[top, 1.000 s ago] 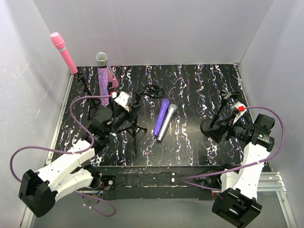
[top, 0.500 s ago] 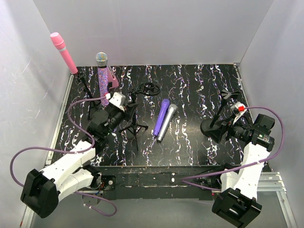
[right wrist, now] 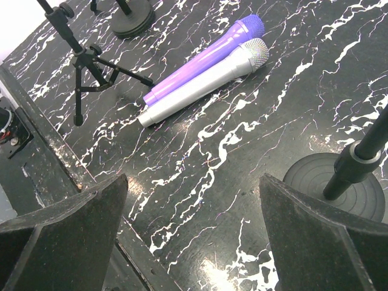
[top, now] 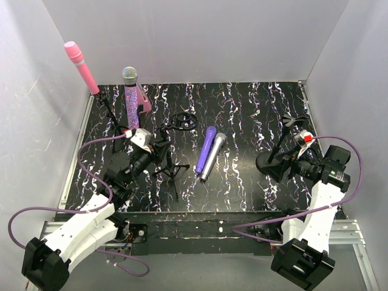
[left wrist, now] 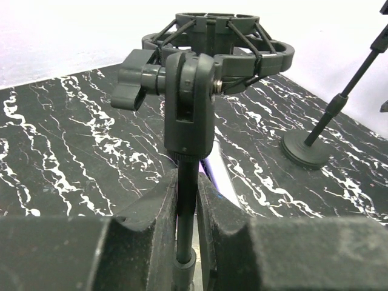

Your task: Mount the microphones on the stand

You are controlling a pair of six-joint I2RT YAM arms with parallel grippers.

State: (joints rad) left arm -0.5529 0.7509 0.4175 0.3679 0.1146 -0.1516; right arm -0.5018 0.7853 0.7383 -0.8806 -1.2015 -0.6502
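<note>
My left gripper (top: 161, 147) (left wrist: 187, 200) is shut on the thin pole of a black tripod stand (top: 173, 171), just under its empty shock-mount ring (left wrist: 218, 42). The plain purple microphone (top: 206, 148) (right wrist: 206, 60) and the silver-grey microphone (top: 213, 156) (right wrist: 203, 82) lie side by side on the mat, right of that stand. The pink microphone (top: 82, 68) and the glittery purple microphone (top: 130, 97) stand upright in stands at the back left. My right gripper (top: 280, 165) (right wrist: 193, 182) hangs open over bare mat with nothing between its fingers.
A round-base stand (top: 270, 162) (right wrist: 345, 182) with an empty clip rises just beside my right gripper. A pink wedge block (top: 145, 102) sits behind the glittery microphone. White walls close in the black marbled mat (top: 242, 109) on three sides.
My left arm has drawn back toward the near left while holding the tripod stand's pole, and the shock-mount ring has shifted left with it. The right arm has not moved.
</note>
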